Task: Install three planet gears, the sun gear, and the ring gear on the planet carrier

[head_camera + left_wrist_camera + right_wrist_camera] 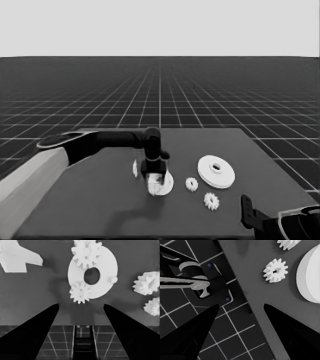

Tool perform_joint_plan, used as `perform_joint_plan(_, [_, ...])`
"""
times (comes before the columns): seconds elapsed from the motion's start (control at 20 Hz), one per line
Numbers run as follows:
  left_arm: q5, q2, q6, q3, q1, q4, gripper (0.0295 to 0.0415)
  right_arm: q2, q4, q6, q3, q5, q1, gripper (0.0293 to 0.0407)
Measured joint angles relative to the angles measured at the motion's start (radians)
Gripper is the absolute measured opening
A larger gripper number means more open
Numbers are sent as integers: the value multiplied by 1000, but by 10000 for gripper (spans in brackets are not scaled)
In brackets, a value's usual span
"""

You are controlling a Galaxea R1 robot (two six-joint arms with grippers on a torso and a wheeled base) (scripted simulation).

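Head view: left pincer [155,176] hangs over the flat white smaller round part [161,183], partly hiding it; thick white larger round part [216,171] and two loose small white toothed gears [192,184] lie right, a white angular piece left.
Left wrist view: pincer fingers [37,327] spread wide, empty; two gears [80,292] seated on the smaller part.
Right wrist view: right pincer [241,315] spread, empty, parked at the bench corner.

White all round: the smaller round part [105,270], the two gears [80,292] seated on it, the larger round part [216,171]. Dark tabletop [100,200]. Black fingers [32,332], pale grey arm [25,185]. Floor [160,95]: dark with a pale grid.
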Motion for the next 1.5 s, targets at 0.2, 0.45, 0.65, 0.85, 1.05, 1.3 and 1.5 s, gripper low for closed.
perform_joint_plan(0.2, [0,0,-1,1,-6,-7,385,0,0,0,0,0,0,385])
perform_joint_plan(0.45, [-824,-1081,1698,910,-332,105,389,0,0,0,0,0,0,385])
perform_joint_plan(0.65, [-880,-1172,1860,976,-357,112,385,0,0,0,0,0,0,385])
perform_joint_plan(0.85, [-887,-1182,1879,984,-360,113,385,445,365,904,-355,-345,298,389])
perform_joint_plan(1.05, [-888,-1183,1881,985,-360,113,385,530,456,1044,-519,-346,316,385])
perform_joint_plan(1.3, [-888,-1184,1882,985,-360,113,385,566,307,1021,-617,-299,152,385])
perform_joint_plan(1.5, [-888,-1184,1882,985,-360,113,385,588,246,996,-678,-265,82,385])
